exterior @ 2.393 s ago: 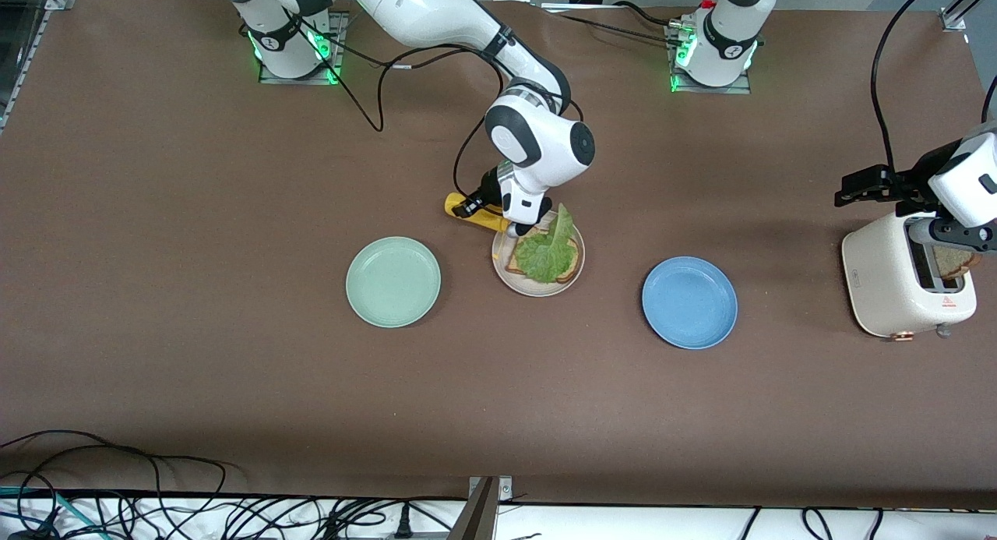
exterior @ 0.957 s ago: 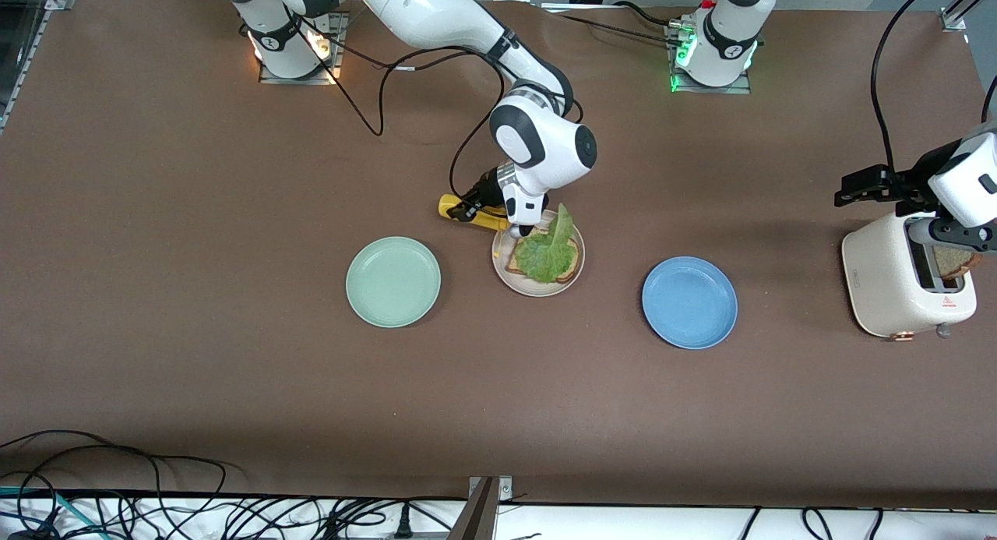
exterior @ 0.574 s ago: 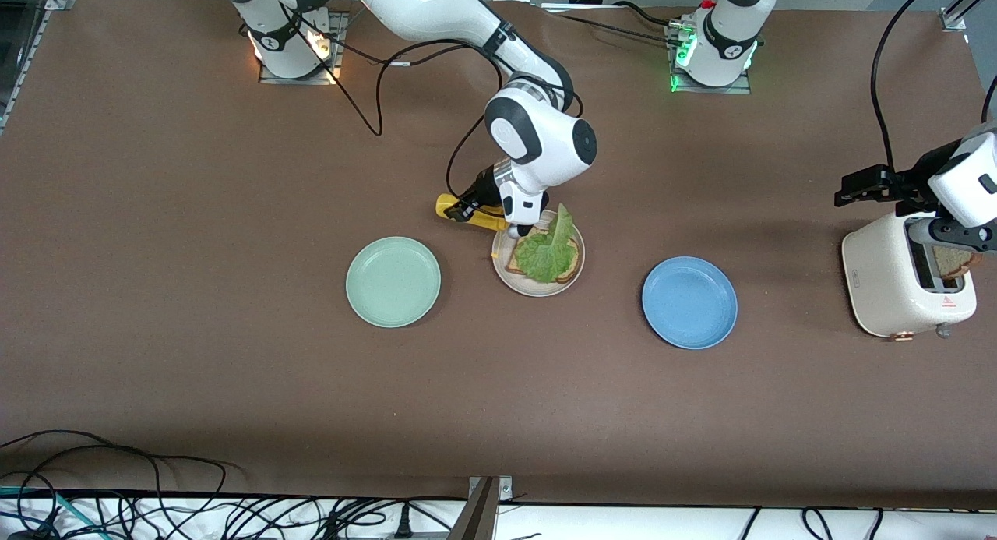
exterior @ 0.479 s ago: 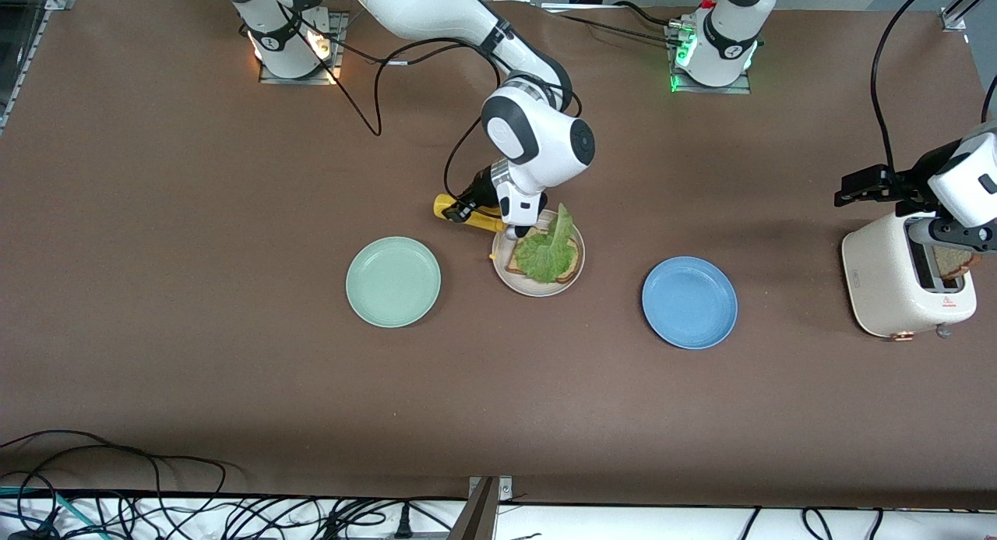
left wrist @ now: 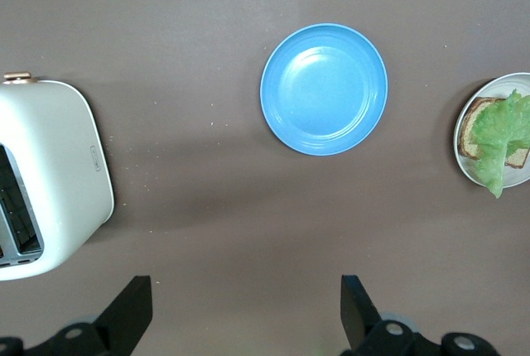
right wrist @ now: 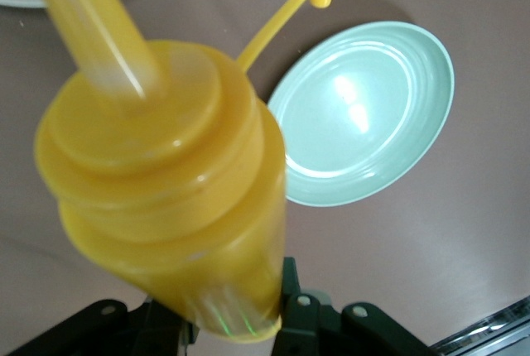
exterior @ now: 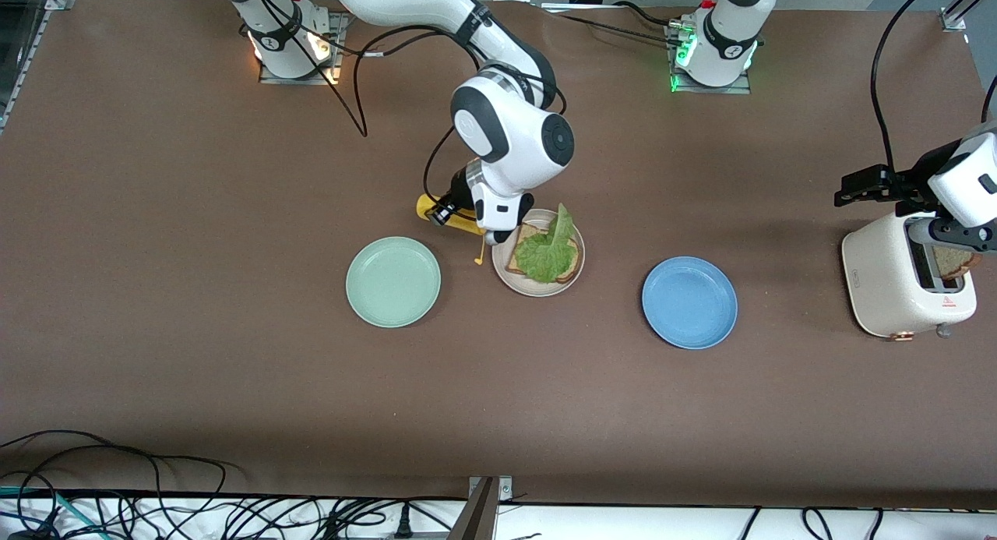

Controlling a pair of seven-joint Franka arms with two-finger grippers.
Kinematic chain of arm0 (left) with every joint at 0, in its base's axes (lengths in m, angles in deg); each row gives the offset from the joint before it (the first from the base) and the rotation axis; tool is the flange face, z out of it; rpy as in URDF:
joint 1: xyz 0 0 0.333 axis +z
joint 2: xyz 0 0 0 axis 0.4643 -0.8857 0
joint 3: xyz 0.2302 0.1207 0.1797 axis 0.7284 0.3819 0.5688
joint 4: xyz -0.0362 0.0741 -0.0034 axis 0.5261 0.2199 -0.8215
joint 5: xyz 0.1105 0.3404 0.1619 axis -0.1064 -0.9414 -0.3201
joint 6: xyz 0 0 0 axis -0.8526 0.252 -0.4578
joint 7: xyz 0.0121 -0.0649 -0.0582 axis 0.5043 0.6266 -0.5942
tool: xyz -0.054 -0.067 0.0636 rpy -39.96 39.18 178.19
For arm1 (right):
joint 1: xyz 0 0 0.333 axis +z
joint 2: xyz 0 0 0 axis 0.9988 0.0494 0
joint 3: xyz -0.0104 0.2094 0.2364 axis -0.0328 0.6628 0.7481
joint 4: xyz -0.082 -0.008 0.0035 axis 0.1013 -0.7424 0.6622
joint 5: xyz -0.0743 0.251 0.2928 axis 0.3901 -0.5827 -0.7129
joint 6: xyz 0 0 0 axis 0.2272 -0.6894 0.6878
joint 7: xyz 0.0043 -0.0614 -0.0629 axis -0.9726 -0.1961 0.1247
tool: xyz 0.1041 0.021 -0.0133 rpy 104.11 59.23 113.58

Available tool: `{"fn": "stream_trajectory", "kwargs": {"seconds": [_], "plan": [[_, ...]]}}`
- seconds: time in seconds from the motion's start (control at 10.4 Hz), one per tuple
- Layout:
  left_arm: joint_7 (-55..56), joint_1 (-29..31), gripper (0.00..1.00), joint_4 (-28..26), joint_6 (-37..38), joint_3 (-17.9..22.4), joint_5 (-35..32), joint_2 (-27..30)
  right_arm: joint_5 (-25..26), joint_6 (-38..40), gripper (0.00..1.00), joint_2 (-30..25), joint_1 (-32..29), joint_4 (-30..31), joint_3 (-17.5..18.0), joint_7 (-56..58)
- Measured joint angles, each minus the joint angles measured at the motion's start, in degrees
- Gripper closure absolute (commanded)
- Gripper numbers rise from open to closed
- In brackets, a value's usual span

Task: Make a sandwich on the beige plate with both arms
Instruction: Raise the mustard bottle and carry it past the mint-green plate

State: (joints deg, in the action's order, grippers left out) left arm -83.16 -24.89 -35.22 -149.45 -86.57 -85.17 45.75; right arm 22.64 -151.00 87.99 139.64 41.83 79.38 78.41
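Now: right end effector (exterior: 484, 232) over bench (exterior: 195, 368), just off beige plate (exterior: 537, 287) rim toward mint plate (exterior: 393, 281), clenched on yellow bottle (right wrist: 170, 207); bottle tilted nozzle-down, cap (exterior: 478, 261) dangling on strap. Bread (exterior: 572, 267) with lettuce (exterior: 545, 252) on top lies on beige plate, between mint and blue plate (exterior: 689, 302). Left end effector (left wrist: 244, 323) above toaster (exterior: 888, 283) at left arm's end of bench, fingers spread, grasping nothing. Second slice (exterior: 952, 261) sits in toaster slot.
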Motion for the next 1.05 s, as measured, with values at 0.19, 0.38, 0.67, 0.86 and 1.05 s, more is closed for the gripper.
{"fn": "stream_trajectory", "kwargs": {"seconds": [0.19, 0.38, 0.67, 0.86, 1.05], "plan": [[0.00, -0.01, 0.00, 0.00, 0.00, 0.00, 0.00, 0.00, -1.50, -2.39, 1.00, -4.76, -2.60, 4.47, 0.77, 0.54], [0.00, -0.01, 0.00, 0.00, 0.00, -0.01, 0.00, 0.00, -2.12, -4.94, 1.00, -10.22, -6.77, 10.19, 2.39, 2.50], [0.00, -0.02, 0.00, 0.00, 0.00, -0.02, 0.00, 0.00, -4.11, -7.48, 1.00, -17.30, -12.97, 16.90, 3.96, 8.34], [0.00, -0.01, 0.00, 0.00, 0.00, -0.02, 0.00, 0.00, -6.20, -9.38, 1.00, -20.94, -16.81, 20.46, 4.04, 12.80], [0.00, -0.01, 0.00, 0.00, 0.00, -0.02, 0.00, 0.00, -7.43, -12.38, 1.00, -23.62, -20.35, 23.63, 4.11, 17.36]]}}
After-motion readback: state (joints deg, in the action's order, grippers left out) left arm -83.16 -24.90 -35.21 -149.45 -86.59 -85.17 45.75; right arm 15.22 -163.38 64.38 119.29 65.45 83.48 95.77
